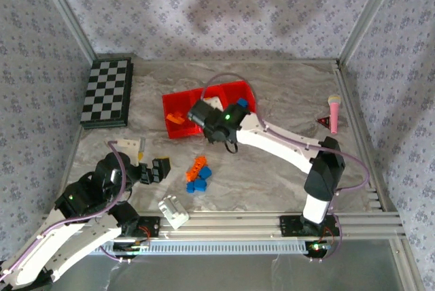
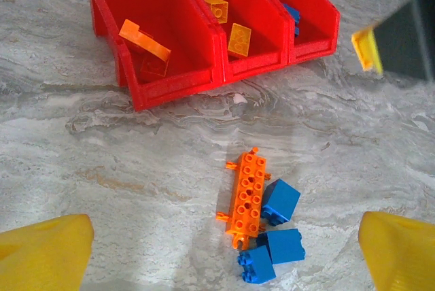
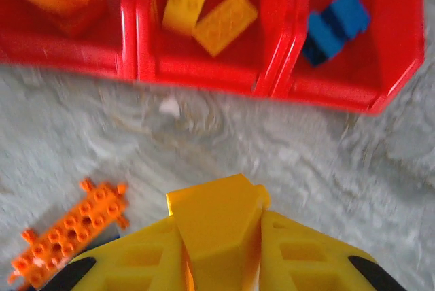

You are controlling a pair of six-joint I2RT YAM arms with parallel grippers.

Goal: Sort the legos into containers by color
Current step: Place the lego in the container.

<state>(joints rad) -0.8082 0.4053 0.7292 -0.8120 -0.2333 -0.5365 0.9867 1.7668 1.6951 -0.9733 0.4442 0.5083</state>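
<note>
Three joined red containers (image 2: 177,90) stand at the back: orange legos (image 2: 143,39) in the left one, yellow legos (image 2: 238,39) in the middle, a blue lego (image 3: 336,22) in the right. On the table in front lie a long orange lego (image 2: 248,196) and three blue legos (image 2: 280,199). My left gripper (image 2: 224,236) hangs open to the left of this pile with nothing between its fingers. My right gripper (image 3: 224,223) hovers between the pile and the containers (image 3: 204,77), shut on a yellow wedge-shaped lego (image 3: 214,213).
A black-and-white checkered board (image 1: 107,92) lies at the back left. A white blocky object (image 1: 174,211) sits near the front rail. A pink toy microphone (image 1: 334,111) and a small red piece (image 1: 323,122) lie at the right.
</note>
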